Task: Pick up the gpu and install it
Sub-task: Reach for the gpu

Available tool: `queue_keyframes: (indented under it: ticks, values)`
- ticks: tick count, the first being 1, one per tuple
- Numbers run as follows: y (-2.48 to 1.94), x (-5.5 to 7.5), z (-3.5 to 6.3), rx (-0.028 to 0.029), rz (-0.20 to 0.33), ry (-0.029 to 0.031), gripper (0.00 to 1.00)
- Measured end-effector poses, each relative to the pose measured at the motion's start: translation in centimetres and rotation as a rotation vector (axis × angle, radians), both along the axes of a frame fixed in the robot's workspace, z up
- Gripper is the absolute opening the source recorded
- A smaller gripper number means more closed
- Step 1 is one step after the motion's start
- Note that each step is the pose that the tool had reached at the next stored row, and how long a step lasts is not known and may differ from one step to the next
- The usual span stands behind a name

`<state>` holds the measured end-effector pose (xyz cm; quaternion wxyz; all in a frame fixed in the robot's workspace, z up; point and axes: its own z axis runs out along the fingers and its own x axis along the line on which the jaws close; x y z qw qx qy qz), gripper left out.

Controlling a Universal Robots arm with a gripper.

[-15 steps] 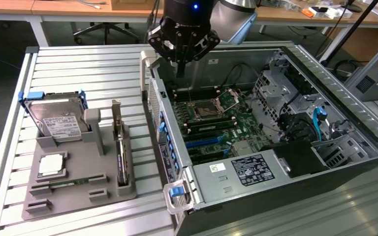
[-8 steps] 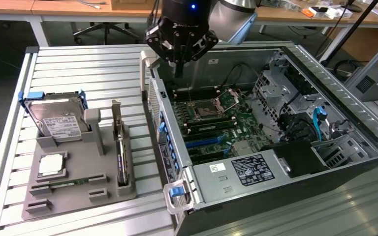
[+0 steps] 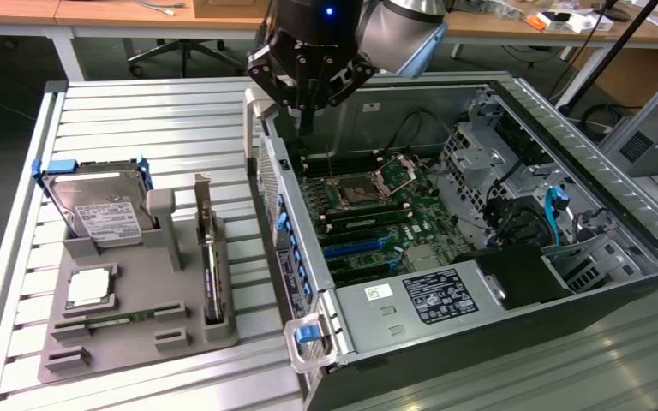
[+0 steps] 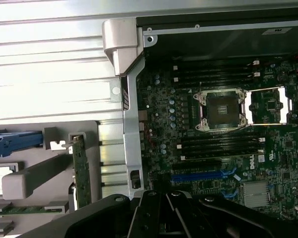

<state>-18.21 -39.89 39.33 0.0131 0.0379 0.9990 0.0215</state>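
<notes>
Closest to the wrist camera sits the gripper [image 4: 162,198], its black fingers [image 4: 150,208] drawn together and holding nothing. From the exterior view the same gripper [image 3: 304,128] hangs over the far end of the computer case [image 3: 603,171], just above the case wall on the exterior view's left.

One gray holder [image 3: 134,351] lies on the slatted table [image 3: 134,103], beside the case on the exterior view's left. It carries four parts, one of each:
- the gpu [image 3: 206,248], standing thin edge-on in a slot on the side of the holder nearest the case
- a hard drive [image 3: 100,205] in a blue frame, propped up at the far end
- a pale square part [image 3: 89,287], lying flat
- a slim green memory stick [image 3: 117,319], lying along the near end

The gpu is outside the case, untouched, well apart from the gripper: it is further to the exterior view's left and nearer that camera. In the wrist view the gpu [image 4: 80,168] shows as a narrow green edge just beyond the case wall.

Inside the case there is one motherboard [image 3: 421,214] with one open processor socket [image 3: 358,193] and one long blue slot [image 3: 358,248].
</notes>
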Motion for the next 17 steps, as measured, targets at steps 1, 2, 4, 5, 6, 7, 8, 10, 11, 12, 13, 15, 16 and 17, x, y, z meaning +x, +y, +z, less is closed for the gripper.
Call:
queue_keyframes:
  ticks: [1,2,4,5,6,7,8,10,11,12,13,15,16,17]
  values:
    - [0.00,-0.1,0.00,0.0000,0.000,0.0001,0.11]
    - [0.00,-0.1,0.00,-0.0001,0.000,0.0001,0.11]
    - [0.00,-0.2,0.00,-0.0001,0.000,0.0001,0.11]
    - [0.00,-0.2,0.00,-0.0001,0.000,0.0001,0.11]
    - [0.00,-0.3,0.00,0.0000,0.000,0.0000,0.11]
    - [0.00,-0.4,0.00,-0.0001,0.000,0.0000,0.11]
    - [0.00,-0.4,0.00,0.0000,0.000,0.0000,0.11]
    - [0.00,-0.6,0.00,-0.0001,0.000,0.0000,0.11]
    - [0.00,-0.7,0.00,0.0000,0.000,0.0000,0.11]
    - [0.00,-0.7,0.00,0.0000,0.000,0.0000,0.11]
    - [0.00,-0.8,0.00,-0.0001,0.000,0.0001,0.11]
    - [0.00,-1.0,0.00,0.0000,0.000,0.0000,0.11]
    - [0.00,-1.0,0.01,-0.0001,0.000,0.0001,0.11]
    - [0.00,-1.1,0.00,-0.0001,0.000,0.0001,0.11]
